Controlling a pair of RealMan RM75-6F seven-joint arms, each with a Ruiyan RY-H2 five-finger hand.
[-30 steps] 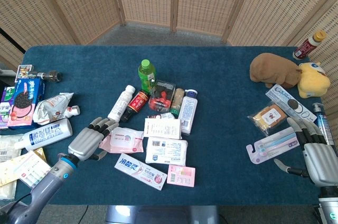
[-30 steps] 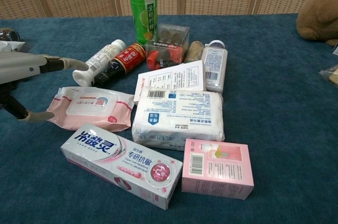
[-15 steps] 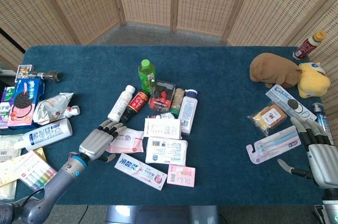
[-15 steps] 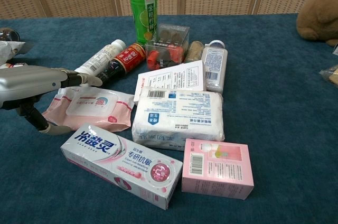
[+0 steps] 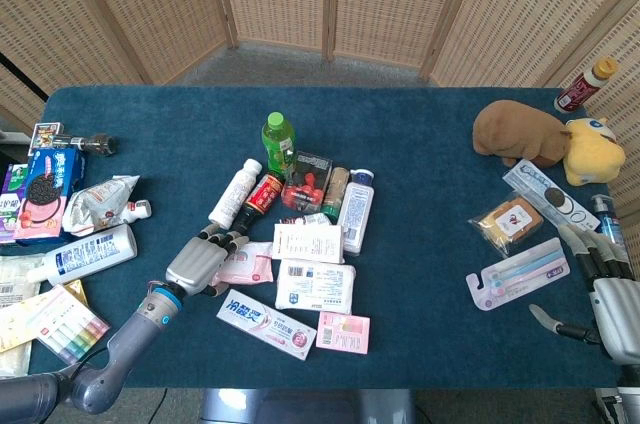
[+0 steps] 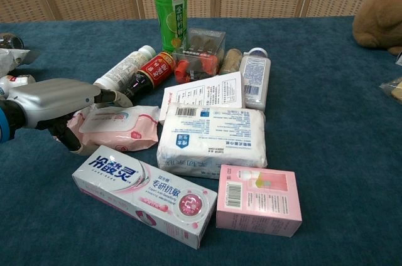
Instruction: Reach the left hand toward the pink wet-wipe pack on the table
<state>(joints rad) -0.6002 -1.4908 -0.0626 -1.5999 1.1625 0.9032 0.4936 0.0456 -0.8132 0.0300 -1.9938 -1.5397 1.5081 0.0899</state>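
Note:
The pink wet-wipe pack (image 5: 249, 265) (image 6: 123, 128) lies left of the middle of the blue table (image 5: 430, 174), between a white bottle (image 5: 231, 194) and a toothpaste box (image 5: 266, 324). My left hand (image 5: 204, 261) (image 6: 59, 98) lies over the pack's left end. Its fingers curl at the pack's far left edge and its thumb sits at the pack's near left edge. That end of the pack looks pushed up and crumpled. My right hand (image 5: 608, 289) hovers at the table's right front edge with fingers spread and nothing in it.
Right of the pack are a white wipe pack (image 6: 210, 137), a white carton (image 6: 202, 95) and a pink box (image 6: 259, 200). A green bottle (image 6: 171, 5) and a dark bottle (image 6: 147, 73) stand or lie behind. Snacks crowd the left edge (image 5: 45, 194); plush toys (image 5: 520, 132) sit far right.
My left hand has moved right and forward, from beside the pack to over its left end. The pack's left end has bunched up. The right hand has barely moved.

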